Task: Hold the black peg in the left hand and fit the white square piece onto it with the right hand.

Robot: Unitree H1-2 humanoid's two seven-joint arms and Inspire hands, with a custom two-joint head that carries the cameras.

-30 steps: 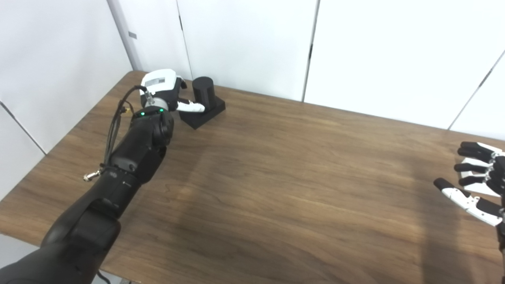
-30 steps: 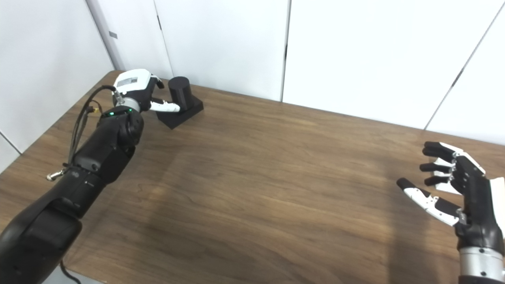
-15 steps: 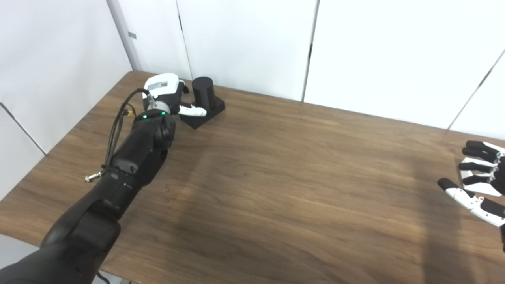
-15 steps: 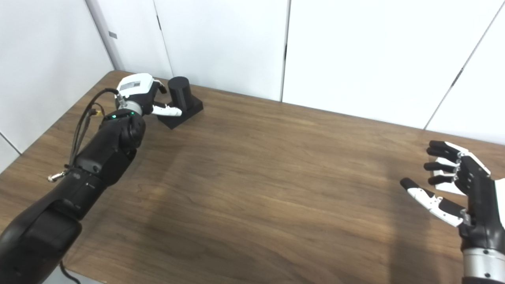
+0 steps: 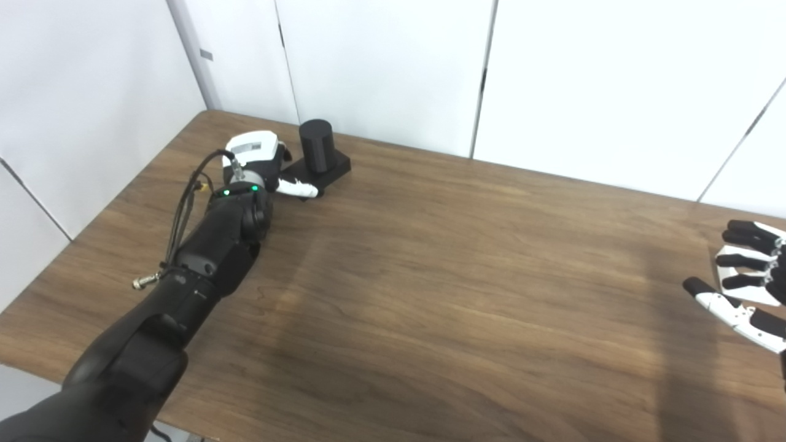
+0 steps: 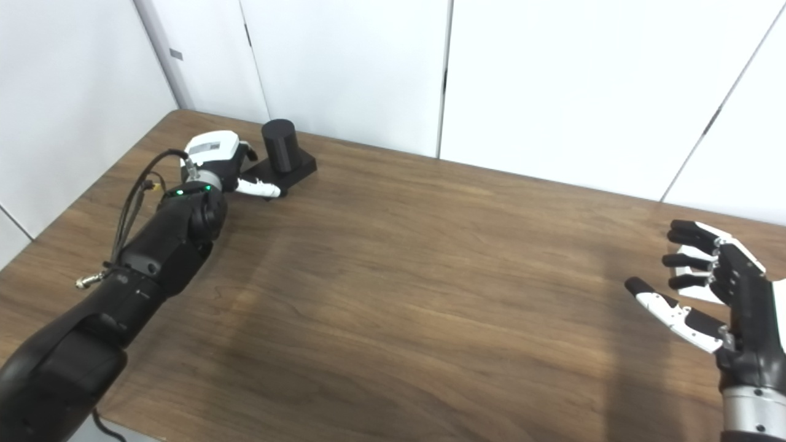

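1. Table (image 6: 393, 294): brown wood, white wall panels behind it.
2. Peg (image 6: 280, 145): black cylinder, upright on a flat black square base (image 6: 301, 167), far-left part of table near the back edge.
3. Left hand (image 6: 224, 164): at the end of the black left arm, low at the table, just beside the base at about 8 o'clock from the peg.
4. Left thumb (image 6: 258, 189): white, pointing toward 3 o'clock along the near-left corner of the base; looks touching or nearly touching the base, exact contact unclear.
5. Left fingers: mostly hidden behind the white back of the hand. Nothing visibly gripped; cannot tell if they are spread or curled.
6. Peg shaft is free, not enclosed by the left hand; hand sits lower and to its left.
7. Right hand (image 6: 715, 288): far right of table, fingers spread apart, thumb out toward 9 o'clock, palm facing left, holding nothing.
8. White piece (image 5: 746, 276): flat on the table at the far right, directly behind the right fingers, partly covered by them; only white patches show between the black fingers.
9. Piece vs right hand: hand is above or in front of it; contact cannot be told.
10. Piece and peg are well apart, at opposite ends of the table; peg is at about 10 o'clock from the piece.
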